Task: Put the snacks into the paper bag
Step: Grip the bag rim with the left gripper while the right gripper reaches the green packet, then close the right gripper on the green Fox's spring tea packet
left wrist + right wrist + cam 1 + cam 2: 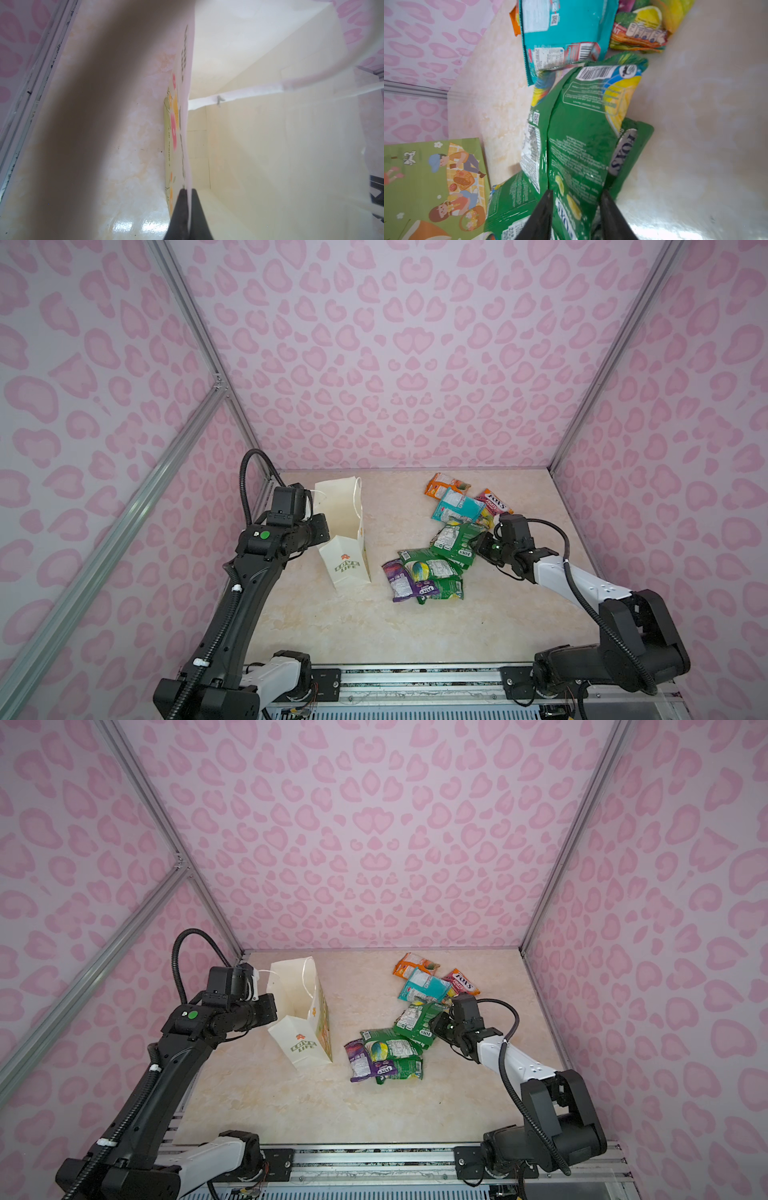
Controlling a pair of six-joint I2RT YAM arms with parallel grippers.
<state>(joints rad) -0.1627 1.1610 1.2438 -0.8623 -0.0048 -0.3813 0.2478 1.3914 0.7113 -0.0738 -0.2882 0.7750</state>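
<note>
Closest to the lens, the right gripper (577, 193) is straddling one end of a green packet (581, 135), with a dark finger lying along each side. Whether the jaws are biting or merely bracketing the film cannot be told.

That packet is lying in the loose heap of snacks (432, 568), which is spreading over the table (415, 635) on the illustrated side of the paper bag (347, 568), apart from it. A teal packet (457, 506), an orange packet (444, 485) and a pink-red packet (494, 499) are sitting farther from the bag than the green one. A purple packet (398, 578) is lying nearest the bag.

The left gripper (188, 190) is clenching the bag's wall at the rim, with thin paper pinched between its fingers. The bag is standing with its mouth open, and its interior is showing bare in the left wrist view.

Judgement: the step in hand is the first pick.
- The pinch needs confirming on the packet's crimped end, since puffy film is likely to be slipping.
- The lift should be rising straight, because a second green packet is overlapping beneath.
- Release belongs above the bag's mouth, clear of the cord handle.

The surface is glossy cream marble-pattern laminate, throwing glare, so dragging is inadvisable. Pink spotted walls (415, 344) on aluminium framing (195, 344) are enclosing the cell beyond the bag.
</note>
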